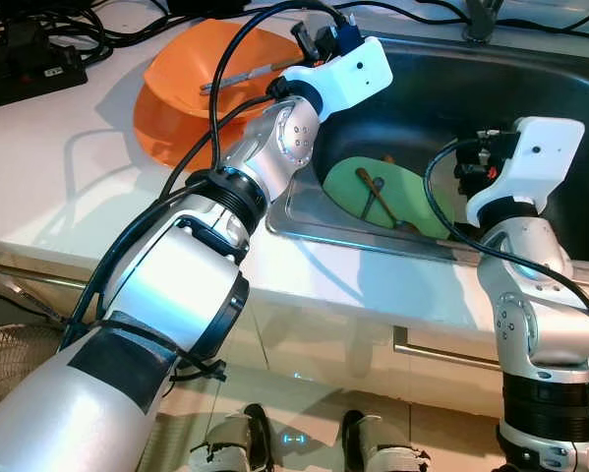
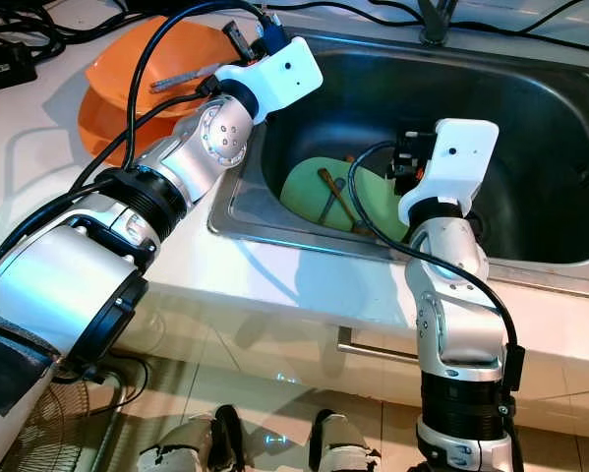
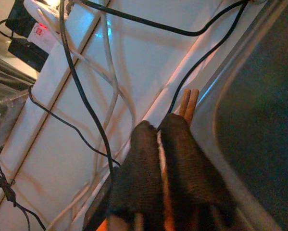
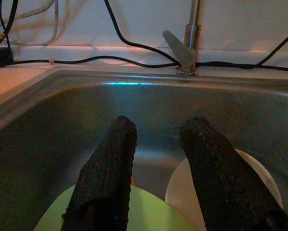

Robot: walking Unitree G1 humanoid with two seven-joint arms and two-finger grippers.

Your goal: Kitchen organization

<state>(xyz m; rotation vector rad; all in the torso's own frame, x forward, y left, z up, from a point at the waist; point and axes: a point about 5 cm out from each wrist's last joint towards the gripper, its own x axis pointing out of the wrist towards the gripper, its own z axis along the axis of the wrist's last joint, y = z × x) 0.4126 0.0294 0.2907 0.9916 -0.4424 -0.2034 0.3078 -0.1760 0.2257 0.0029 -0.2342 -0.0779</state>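
Observation:
My left arm (image 1: 274,138) reaches across the counter to the sink's back left corner. There my left gripper (image 3: 158,127) is shut on nothing, over a pair of thin wooden sticks (image 3: 188,101), whose tips poke out past the fingers above the sink rim. An orange bowl (image 1: 191,88) with a grey utensil (image 1: 240,77) in it lies tilted on the counter just left of that wrist. My right gripper (image 4: 158,132) hangs open inside the steel sink (image 1: 569,88), over a green plate (image 1: 412,202) bearing wooden utensils (image 1: 373,192). A white plate (image 4: 178,190) lies beside the green plate.
The faucet (image 4: 189,43) stands at the back rim of the sink. Black cables and a power strip (image 1: 29,69) lie on the white counter behind the bowl. A drawer handle (image 1: 441,349) runs below the counter edge, and a fan grille (image 1: 9,364) stands low at my left.

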